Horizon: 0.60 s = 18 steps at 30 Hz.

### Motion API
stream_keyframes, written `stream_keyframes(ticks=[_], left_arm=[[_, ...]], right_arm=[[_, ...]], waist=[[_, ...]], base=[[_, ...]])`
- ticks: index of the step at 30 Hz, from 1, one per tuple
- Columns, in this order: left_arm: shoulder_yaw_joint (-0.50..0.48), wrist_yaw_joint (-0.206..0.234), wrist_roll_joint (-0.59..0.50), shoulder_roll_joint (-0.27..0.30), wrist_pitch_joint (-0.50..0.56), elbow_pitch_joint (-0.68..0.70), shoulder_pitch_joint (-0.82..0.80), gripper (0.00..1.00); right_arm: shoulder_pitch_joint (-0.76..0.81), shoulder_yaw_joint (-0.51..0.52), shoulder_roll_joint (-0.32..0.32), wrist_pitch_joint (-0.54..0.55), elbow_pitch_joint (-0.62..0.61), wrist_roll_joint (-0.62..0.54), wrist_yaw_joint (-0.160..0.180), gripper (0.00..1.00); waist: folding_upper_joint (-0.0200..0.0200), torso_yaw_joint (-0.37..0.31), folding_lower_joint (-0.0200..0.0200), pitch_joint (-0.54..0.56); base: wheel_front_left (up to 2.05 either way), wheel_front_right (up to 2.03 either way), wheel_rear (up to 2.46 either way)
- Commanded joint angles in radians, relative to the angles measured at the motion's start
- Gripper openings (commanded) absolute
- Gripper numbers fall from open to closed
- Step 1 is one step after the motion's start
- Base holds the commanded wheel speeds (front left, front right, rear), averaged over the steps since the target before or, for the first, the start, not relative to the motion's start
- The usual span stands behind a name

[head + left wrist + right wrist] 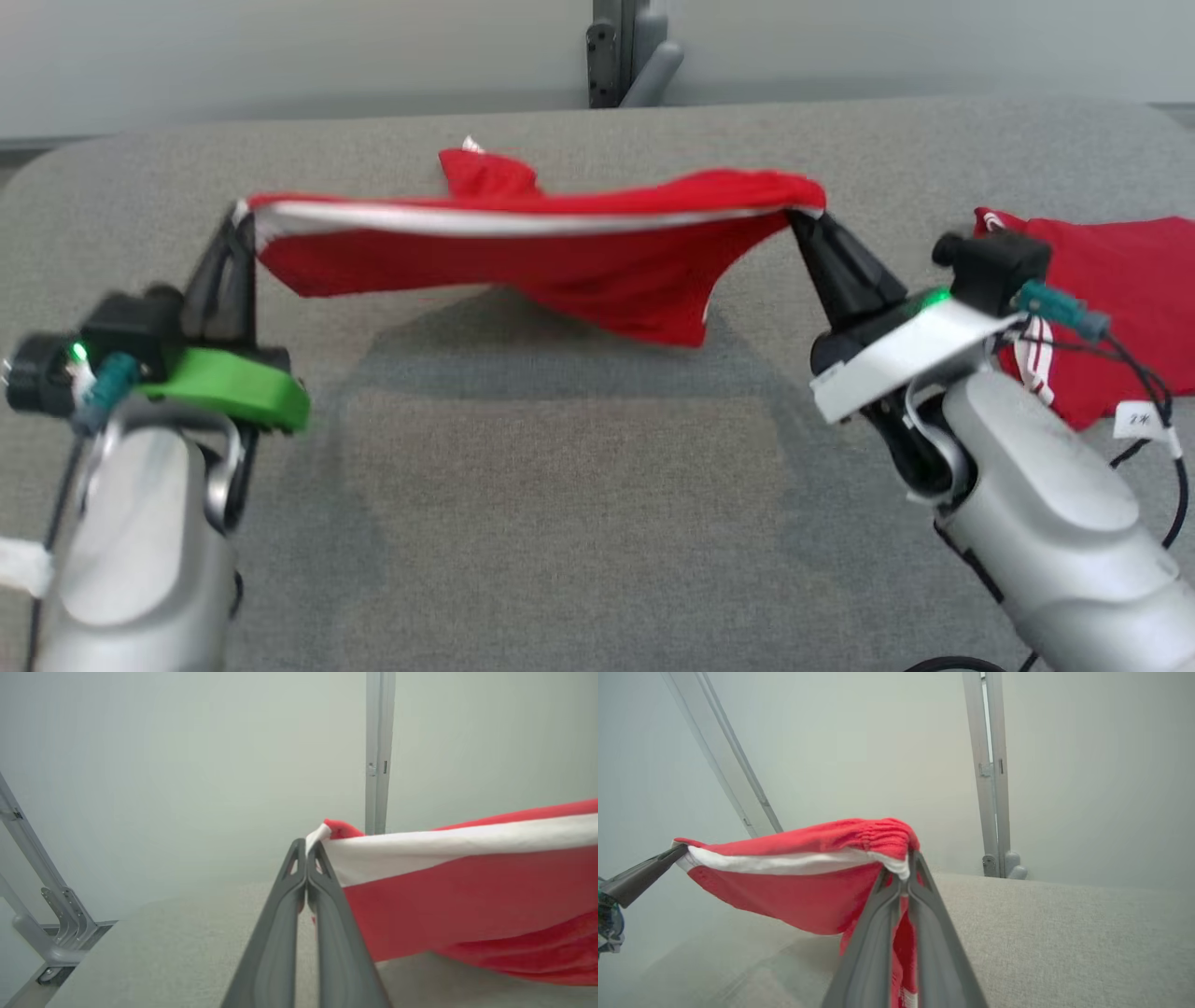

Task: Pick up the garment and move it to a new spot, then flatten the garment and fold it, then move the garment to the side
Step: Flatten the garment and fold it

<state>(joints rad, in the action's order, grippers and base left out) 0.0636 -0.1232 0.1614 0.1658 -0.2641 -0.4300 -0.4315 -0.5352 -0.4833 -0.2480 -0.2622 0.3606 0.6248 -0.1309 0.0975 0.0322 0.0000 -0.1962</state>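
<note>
The garment (579,252) is red with a white band along its top edge. It hangs stretched in the air between my two grippers, sagging in the middle above the grey table (560,485). My left gripper (241,217) is shut on its left corner, seen close in the left wrist view (307,847) with the cloth (444,896) running off to the right. My right gripper (801,217) is shut on the right end, where the gathered red edge (859,844) bunches over the fingertips (909,861). In the right wrist view the left gripper's fingers (644,875) hold the far corner.
A second red garment (1111,280) with white stripes (1141,420) lies on the table at the right, behind my right forearm. A grey post (625,56) stands beyond the table's far edge. The wall is pale behind it.
</note>
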Motion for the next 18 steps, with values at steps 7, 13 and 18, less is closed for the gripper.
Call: stream_keyframes(ticks=[7,13,18], left_arm=[[0.112,-0.008,-0.023,0.15,0.001,-0.041,-0.326,0.0],[0.261,-0.008,0.042,0.219,0.003,-0.125,-0.452,0.0],[0.384,-0.007,0.134,0.254,0.048,-0.193,-0.522,0.0]], right_arm=[[-0.224,-0.058,-0.092,0.036,-0.03,0.229,0.001,0.0],[-0.313,-0.103,-0.165,0.081,-0.041,0.299,0.001,0.0],[-0.364,-0.135,-0.215,0.159,-0.029,0.326,0.001,0.0]], waist=[[-0.0001,-0.029,0.0,0.153],[-0.0001,-0.037,0.0,0.136],[-0.0001,-0.041,0.0,-0.003]], base=[[0.0,0.0,0.0],[0.0,0.0,0.0],[0.0,0.0,0.0]])
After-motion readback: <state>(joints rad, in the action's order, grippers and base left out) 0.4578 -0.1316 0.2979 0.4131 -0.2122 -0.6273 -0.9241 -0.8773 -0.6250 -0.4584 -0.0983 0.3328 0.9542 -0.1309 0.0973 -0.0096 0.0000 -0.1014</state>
